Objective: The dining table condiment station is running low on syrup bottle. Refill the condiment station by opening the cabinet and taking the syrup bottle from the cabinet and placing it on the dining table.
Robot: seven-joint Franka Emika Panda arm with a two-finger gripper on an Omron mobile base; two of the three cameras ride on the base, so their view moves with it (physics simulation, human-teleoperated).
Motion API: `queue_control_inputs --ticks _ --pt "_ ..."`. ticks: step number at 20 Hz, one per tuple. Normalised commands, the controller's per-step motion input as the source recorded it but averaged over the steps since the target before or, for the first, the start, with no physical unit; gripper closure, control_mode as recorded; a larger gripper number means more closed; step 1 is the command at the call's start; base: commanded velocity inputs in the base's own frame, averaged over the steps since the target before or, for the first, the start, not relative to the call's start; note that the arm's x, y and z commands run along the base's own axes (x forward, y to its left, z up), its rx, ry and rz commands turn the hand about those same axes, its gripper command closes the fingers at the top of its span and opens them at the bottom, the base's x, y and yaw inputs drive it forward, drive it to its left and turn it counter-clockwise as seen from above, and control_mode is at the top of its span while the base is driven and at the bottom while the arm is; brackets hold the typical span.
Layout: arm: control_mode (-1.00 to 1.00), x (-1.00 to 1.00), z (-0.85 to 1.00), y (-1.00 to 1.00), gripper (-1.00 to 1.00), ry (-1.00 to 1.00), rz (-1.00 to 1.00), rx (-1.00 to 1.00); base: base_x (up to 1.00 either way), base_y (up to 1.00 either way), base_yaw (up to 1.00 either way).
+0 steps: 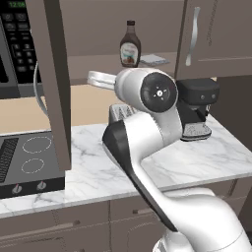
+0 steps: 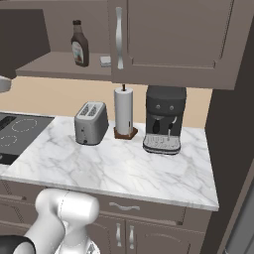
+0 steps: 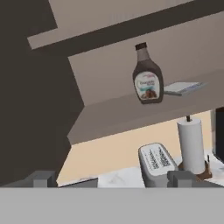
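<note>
1. On the open cabinet (image 1: 54, 88) shelf, I see the syrup bottle (image 1: 130, 45) standing upright, with a flat grey-white item (image 1: 153, 60) just beside it.
2. My gripper (image 3: 111, 179) sits well apart from the bottle, its fingertips (image 3: 43, 178) spread apart with nothing between them.
3. Below on the marble counter (image 2: 119, 163), I see a toaster (image 2: 91, 122), paper-towel roll (image 2: 123, 111) and coffee machine (image 2: 163, 119).

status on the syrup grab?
Gripper open, empty, short of the shelf. Cabinet door swung open; syrup bottle upright on the shelf beside a flat white item. Approach unobstructed.
</note>
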Motion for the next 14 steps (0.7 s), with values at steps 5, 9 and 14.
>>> queue_control_inputs --ticks 5,9,14 --pt "-1.00 -0.20 0.45 -0.63 -1.00 -0.07 0.00 -0.12 0.00 0.00 0.00" --pt "-1.00 -0.22 0.19 -0.67 -1.00 -0.05 0.00 -0.07 0.00 0.00 0.00" --pt "-1.00 -0.06 -0.17 -0.60 -1.00 -0.05 0.00 -0.04 0.00 0.00 0.00"
